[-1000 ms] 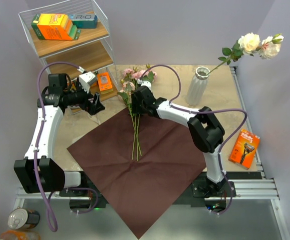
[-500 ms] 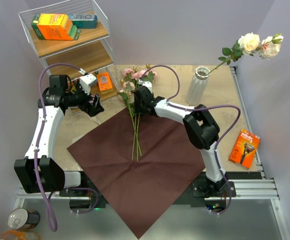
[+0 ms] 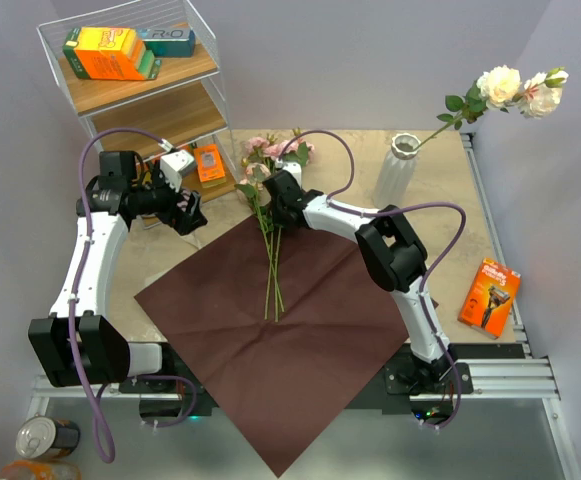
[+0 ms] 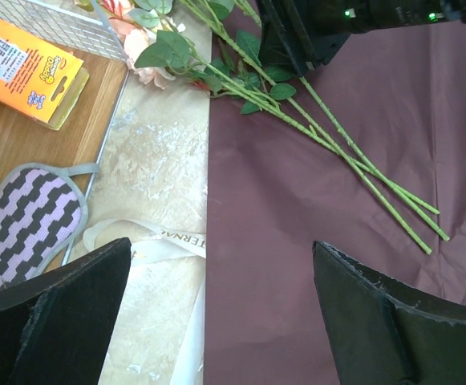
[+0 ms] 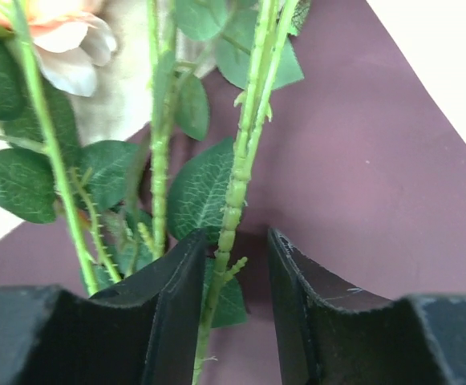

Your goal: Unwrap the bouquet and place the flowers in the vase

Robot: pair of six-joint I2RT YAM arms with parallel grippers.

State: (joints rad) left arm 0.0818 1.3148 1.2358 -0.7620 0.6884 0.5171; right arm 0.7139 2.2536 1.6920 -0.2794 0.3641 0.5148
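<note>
The bouquet is unwrapped. Its dark maroon paper (image 3: pixel 300 330) lies flat on the table. Loose flowers (image 3: pixel 271 260) lie on its far corner, stems toward me and pink blooms (image 3: pixel 270 150) beyond the paper's edge. The whitish vase (image 3: pixel 395 175) stands at the back right and holds cream roses (image 3: pixel 515 88) leaning right. My right gripper (image 3: pixel 273 195) is down over the stems. In the right wrist view its jaws (image 5: pixel 234 241) flank one green stem (image 5: pixel 245 160), which touches the left finger, with a gap on the right. My left gripper (image 3: pixel 192 212) hovers wide open left of the flowers, holding nothing (image 4: pixel 220 249).
A wire shelf (image 3: pixel 140 90) with orange boxes stands at the back left. The cream ribbon (image 4: pixel 148 241) and a striped pad (image 4: pixel 24 224) lie under the left gripper. A razor pack (image 3: pixel 490 295) lies at the right edge. A can (image 3: pixel 45 435) sits off the table's front left.
The right gripper's jaws have narrowed around a stem, and that arm's elbow has swung left. The left arm and the flowers have stayed put.
</note>
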